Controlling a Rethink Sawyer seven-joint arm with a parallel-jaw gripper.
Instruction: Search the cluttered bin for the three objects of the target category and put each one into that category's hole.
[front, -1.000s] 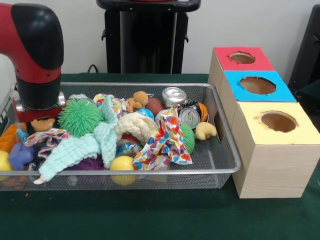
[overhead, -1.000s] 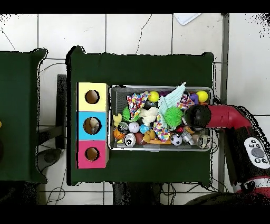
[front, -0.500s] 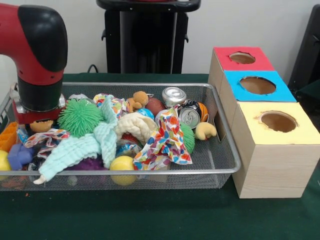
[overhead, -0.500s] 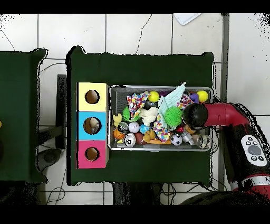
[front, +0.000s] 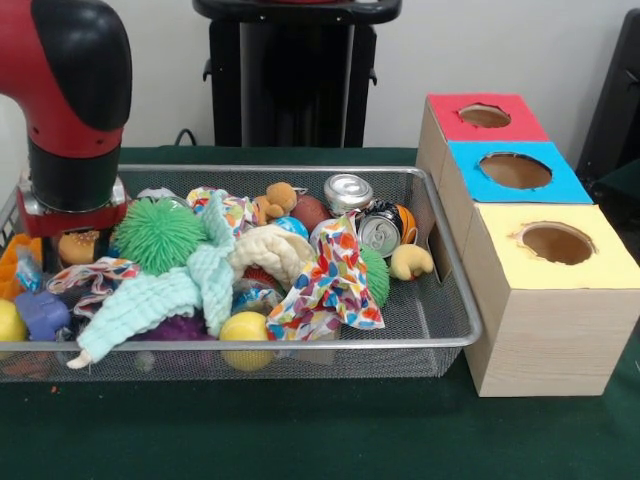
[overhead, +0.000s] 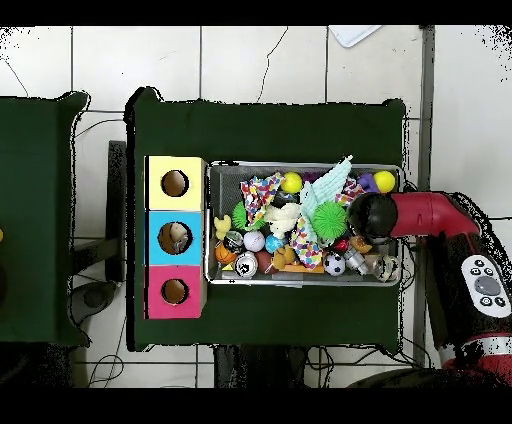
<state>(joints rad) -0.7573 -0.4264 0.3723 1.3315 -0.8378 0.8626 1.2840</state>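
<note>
Target category isn't stated, so the three objects can't be singled out; candidates are all sitting in the wire bin (front: 455, 330): two silver cans (front: 348, 190) at the back near the boxes, a spiky green ball (front: 160, 233), a yellow ball (front: 245, 328) at the front rim, a rubber duck (front: 410, 262) by the box-side wall, plus a mint cloth (front: 160, 298) and a patterned cloth (front: 330, 280) draped over the pile. Three boxes are standing just beside the bin: red hole (front: 485, 115), blue hole (front: 515, 170), yellow hole (front: 557, 243); overhead, something is showing inside the blue one.

Arm (front: 75, 110) is hanging over the bin end well apart from the boxes, wrist just beside the spiky ball. The gripper is under the wrist housing and it's open, but can't tell if it's carrying anything.

For this step I'd judge: be descending straight down on one exposed item, keeping clear of the cloths so they aren't dragging out with it, and staying off the wire wall
</note>
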